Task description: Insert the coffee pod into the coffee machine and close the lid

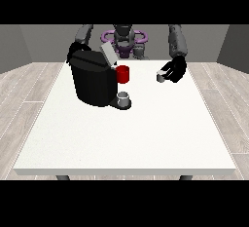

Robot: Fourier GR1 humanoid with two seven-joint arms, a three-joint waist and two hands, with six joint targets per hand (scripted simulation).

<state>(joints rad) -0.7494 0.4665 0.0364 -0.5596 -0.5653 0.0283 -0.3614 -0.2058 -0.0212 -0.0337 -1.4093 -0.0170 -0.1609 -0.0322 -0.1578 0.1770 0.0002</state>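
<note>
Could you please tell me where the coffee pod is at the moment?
In the front view the coffee pod sits right of centre at the table's far side, against the hand at the view's right, well right of the coffee machine and red mug.

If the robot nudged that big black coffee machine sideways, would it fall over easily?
Probably not. The coffee machine looks broad and squat, so it would likely slide on the smooth white table rather than tip. Its raised lid might swing.

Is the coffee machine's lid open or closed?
Open. The lid tilts up above the coffee machine.
</note>
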